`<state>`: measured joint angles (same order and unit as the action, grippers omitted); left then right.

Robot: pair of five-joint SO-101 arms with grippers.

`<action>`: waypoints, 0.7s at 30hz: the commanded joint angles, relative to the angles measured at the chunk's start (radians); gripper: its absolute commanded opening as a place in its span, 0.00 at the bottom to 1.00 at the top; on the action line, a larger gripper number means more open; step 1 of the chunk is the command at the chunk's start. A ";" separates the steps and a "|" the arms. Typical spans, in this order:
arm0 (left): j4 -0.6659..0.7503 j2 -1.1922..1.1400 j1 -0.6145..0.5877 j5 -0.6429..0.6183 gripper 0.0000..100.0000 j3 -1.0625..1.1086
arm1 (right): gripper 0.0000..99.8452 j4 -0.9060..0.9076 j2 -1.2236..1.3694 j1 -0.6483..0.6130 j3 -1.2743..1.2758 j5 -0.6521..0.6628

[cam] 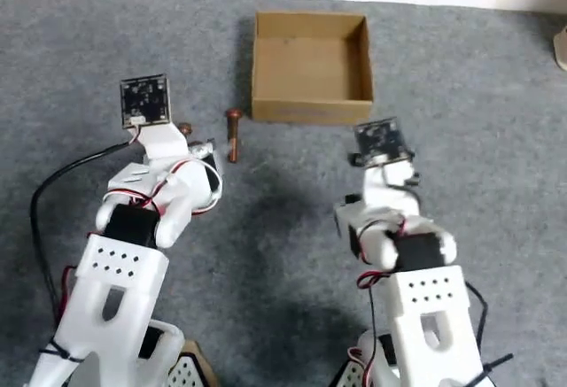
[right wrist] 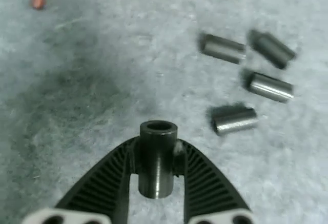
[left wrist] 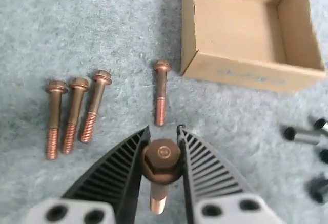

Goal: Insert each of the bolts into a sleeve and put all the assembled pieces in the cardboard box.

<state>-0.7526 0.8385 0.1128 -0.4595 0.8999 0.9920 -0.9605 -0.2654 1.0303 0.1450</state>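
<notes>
**Bolt in one grip, sleeve in the other**
My left fingers [left wrist: 163,129] pinch a bolt [left wrist: 163,158] by its head at lower centre of the left wrist frame. Four more bolts [left wrist: 74,116] lie above on the grey worktop [left wrist: 102,19], the box [left wrist: 241,73] at upper right. My right fingers [right wrist: 157,146] pinch a sleeve [right wrist: 158,162], with four loose sleeves [right wrist: 270,86] at upper right.

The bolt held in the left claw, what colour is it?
The bolt is coppery brown, clearest in the left wrist view.

Bolt [cam: 232,135] just left of cardboard box [cam: 310,111]
</notes>
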 commanded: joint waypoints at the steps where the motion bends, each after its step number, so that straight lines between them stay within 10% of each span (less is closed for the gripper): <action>1: 0.028 0.031 0.024 -0.066 0.01 -0.065 | 0.00 -0.105 -0.030 -0.042 0.038 0.003; 21: 0.075 0.024 0.166 -0.109 0.01 -0.143 | 0.00 -0.874 -0.390 -0.277 0.667 -0.075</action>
<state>-0.7388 0.8385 0.2585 -0.5700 0.8155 0.1757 -1.2398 -0.4895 1.6410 0.0821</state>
